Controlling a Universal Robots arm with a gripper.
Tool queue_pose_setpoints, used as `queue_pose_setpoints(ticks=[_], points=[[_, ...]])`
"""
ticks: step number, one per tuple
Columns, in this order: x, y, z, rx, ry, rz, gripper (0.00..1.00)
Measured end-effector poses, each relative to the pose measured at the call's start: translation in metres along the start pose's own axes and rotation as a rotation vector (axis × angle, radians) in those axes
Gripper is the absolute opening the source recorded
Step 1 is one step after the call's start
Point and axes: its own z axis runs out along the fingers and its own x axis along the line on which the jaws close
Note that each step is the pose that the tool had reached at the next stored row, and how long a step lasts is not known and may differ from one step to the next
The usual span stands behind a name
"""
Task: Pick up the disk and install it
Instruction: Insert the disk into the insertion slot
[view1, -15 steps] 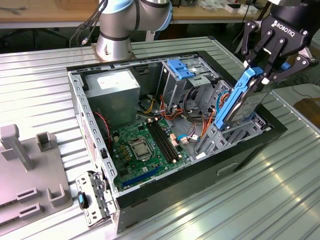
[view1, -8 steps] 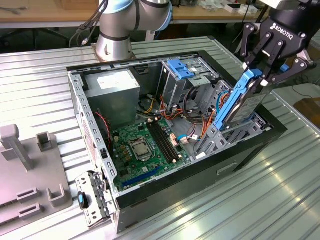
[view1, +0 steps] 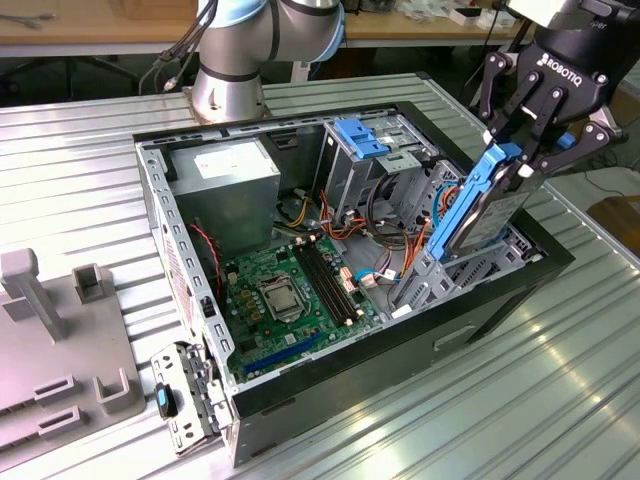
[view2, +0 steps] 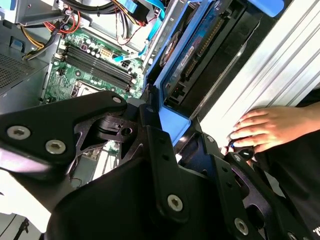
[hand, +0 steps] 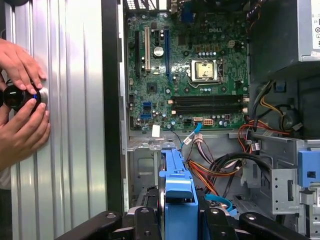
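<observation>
The pincer (view1: 520, 165) was closed on the upper end of the one disk (view1: 480, 215), held upright at the drive bay (view1: 437, 268) at the exterior view's right of the one open computer case (view1: 150, 200). Its blue rails might jam on the bay edge or snag the loose cables (view1: 405, 245) beside it. A person's two hands (hand: 22, 132) rested on the desk (view1: 80, 130) just beside the case, where the arm might strike them.

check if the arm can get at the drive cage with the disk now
Likely yes: the case lies open, and the jaws, shut on the disk, hang right at the drive cage with nothing covering it, though orange cables run close beside.
</observation>
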Motion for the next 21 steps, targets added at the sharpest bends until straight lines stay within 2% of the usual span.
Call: queue_pose_setpoints(ticks=[13,21], points=[[0.0007,-0.0003,0.0082,0.0,0.0001,0.0,0.37],[0.0006,-0.0003,0.0104,0.0,0.0,0.0,0.37]])
